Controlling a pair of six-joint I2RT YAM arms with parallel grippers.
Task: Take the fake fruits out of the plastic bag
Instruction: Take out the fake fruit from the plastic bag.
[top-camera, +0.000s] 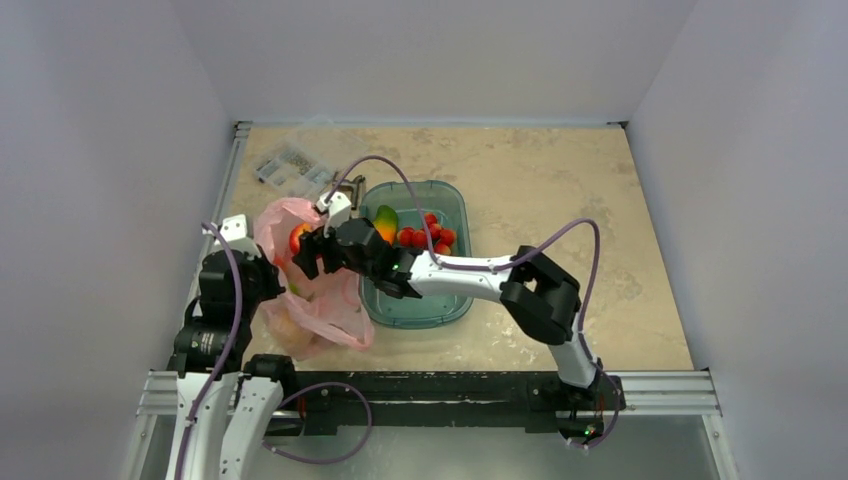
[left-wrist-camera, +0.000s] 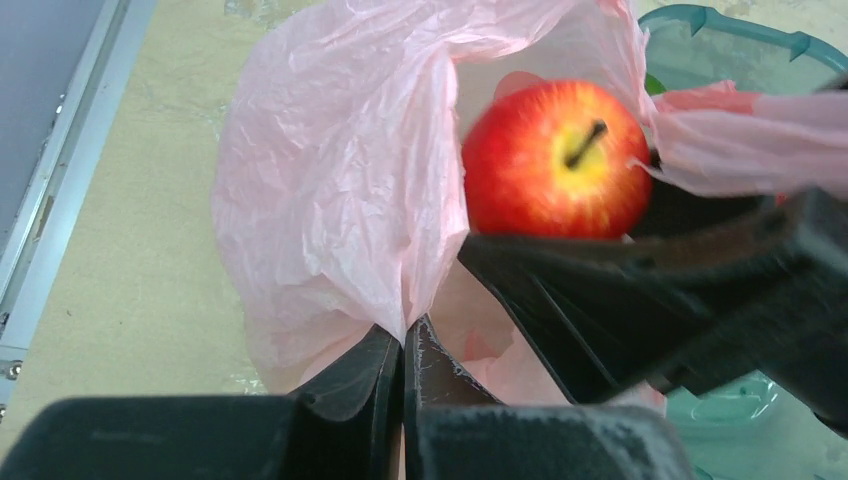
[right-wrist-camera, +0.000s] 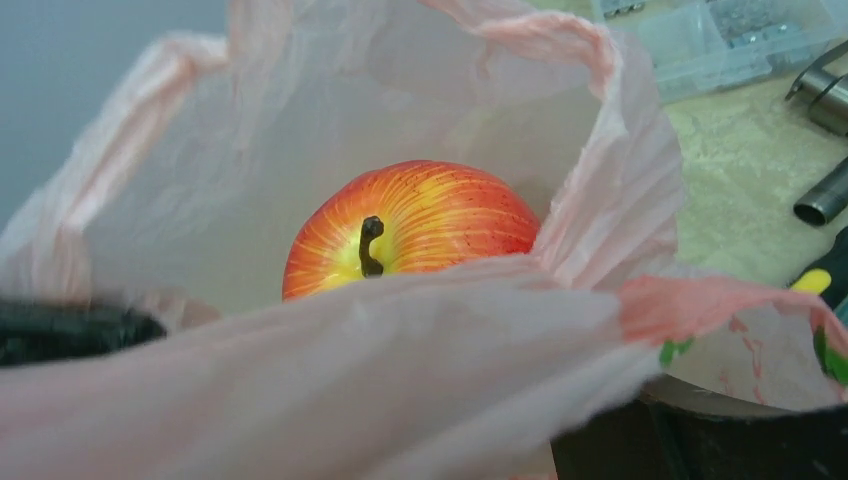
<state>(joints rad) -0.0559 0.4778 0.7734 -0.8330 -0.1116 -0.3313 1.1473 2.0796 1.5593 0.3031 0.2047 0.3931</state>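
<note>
The pink plastic bag (top-camera: 325, 300) lies on the table left of centre, its mouth open towards the far side. A round red fruit with a stem (top-camera: 298, 238) sits in the mouth, and shows in the left wrist view (left-wrist-camera: 555, 160) and the right wrist view (right-wrist-camera: 415, 225). My left gripper (left-wrist-camera: 405, 335) is shut on a fold of the bag (left-wrist-camera: 340, 190). My right gripper (top-camera: 308, 250) reaches into the mouth, fingers (right-wrist-camera: 70, 330) closed on the fruit and partly hidden by the bag's edge (right-wrist-camera: 330, 380). A bunch of small red fruits (top-camera: 425, 237) lies in the tub.
A teal see-through tub (top-camera: 455, 300) stands right of the bag with an elongated green-to-orange fruit (top-camera: 386, 220) in it. A small clear parts box (top-camera: 290, 168) and dark metal tools (right-wrist-camera: 825, 200) lie at the back left. A peach-orange shape (top-camera: 288, 335) shows through the bag's near end.
</note>
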